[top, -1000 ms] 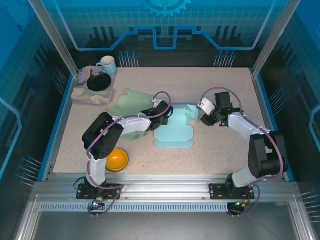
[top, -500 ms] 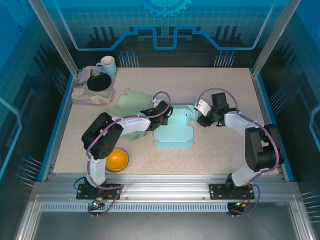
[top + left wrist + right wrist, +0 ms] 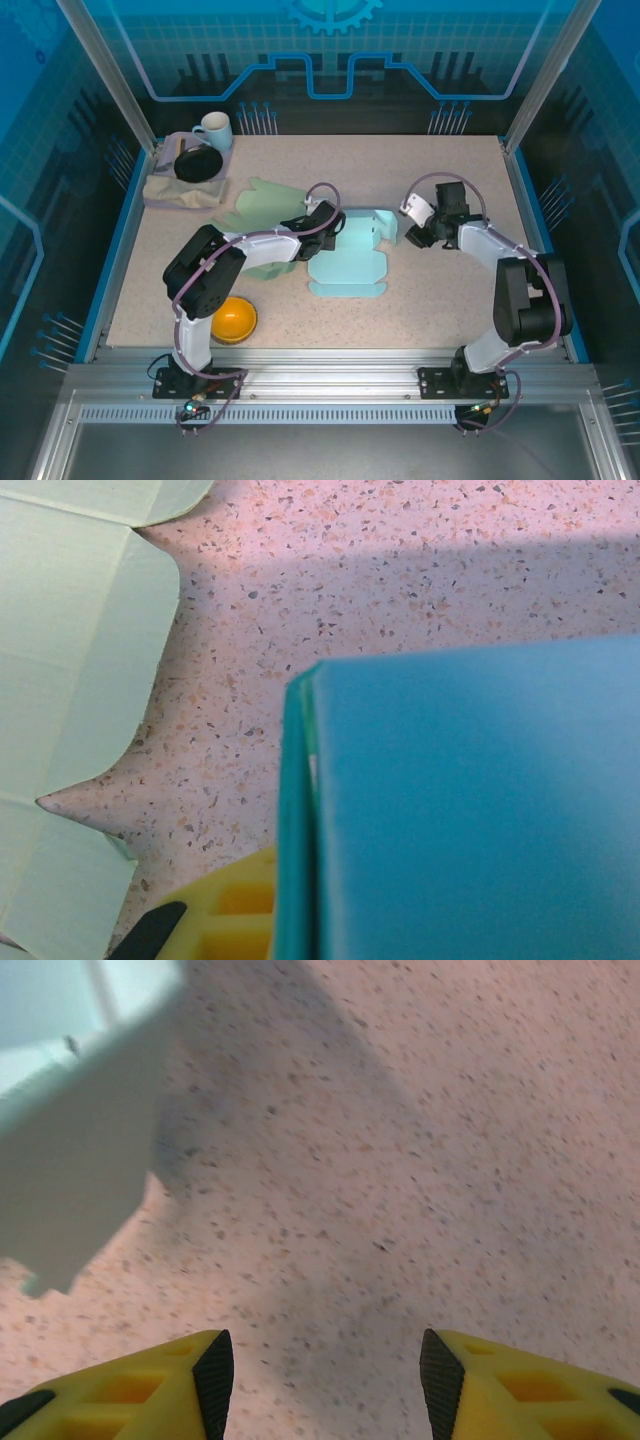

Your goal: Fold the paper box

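The paper box [image 3: 350,262] lies near the middle of the counter [image 3: 440,300] as a pale blue blank. It is mostly flat, with its far portion starting to stand up, so the folding looks to be at an early stage.

The left end effector [image 3: 322,226] is at the box's left edge and appears to be clamped on a raised side panel [image 3: 470,800]. In the left wrist view, one yellow finger [image 3: 235,915] presses against the panel's upright edge, while the other finger is hidden behind the card. This hold probably keeps that wall upright and anchors the light blank so it does not slide when the opposite side is worked.

The right end effector [image 3: 413,237] hovers just to the right of the box, clear of it. Its fingers are spread wide and there is only bare counter between them [image 3: 325,1360]. A flap of the box [image 3: 70,1160] juts toward it without touching. Waiting open on this side makes sense, because that flap is the natural next thing to pinch or push inward against the held wall.

A green sheet [image 3: 262,200] lies flat to the left of the box, partly under the left arm. An orange bowl [image 3: 233,318] sits well to the box's near left. Neither is in the way of the fold.

The main risk is the thin card buckling or slipping out of the left grip if the right side is pushed too hard.
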Motion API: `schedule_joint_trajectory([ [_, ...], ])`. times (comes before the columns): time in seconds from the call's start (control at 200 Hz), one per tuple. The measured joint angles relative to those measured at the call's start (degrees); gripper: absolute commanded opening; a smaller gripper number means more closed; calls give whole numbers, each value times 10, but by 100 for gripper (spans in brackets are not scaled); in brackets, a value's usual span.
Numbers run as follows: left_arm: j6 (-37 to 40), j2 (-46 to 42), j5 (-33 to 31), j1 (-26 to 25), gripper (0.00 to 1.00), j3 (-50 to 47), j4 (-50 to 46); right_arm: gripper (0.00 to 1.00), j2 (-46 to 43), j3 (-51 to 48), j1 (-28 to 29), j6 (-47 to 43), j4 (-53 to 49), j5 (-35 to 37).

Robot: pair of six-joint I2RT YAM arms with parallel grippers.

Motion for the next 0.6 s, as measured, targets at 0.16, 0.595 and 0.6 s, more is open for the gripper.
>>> schedule_joint_trajectory([
  [0.16,2,0,4,0,0,0,0,54,22,35,-3,12,-18,10],
  [0.595,2,0,6,0,0,0,0,54,58,53,17,24,-33,-42],
  [0.6,2,0,6,0,0,0,0,54,58,52,18,23,-33,-43],
])
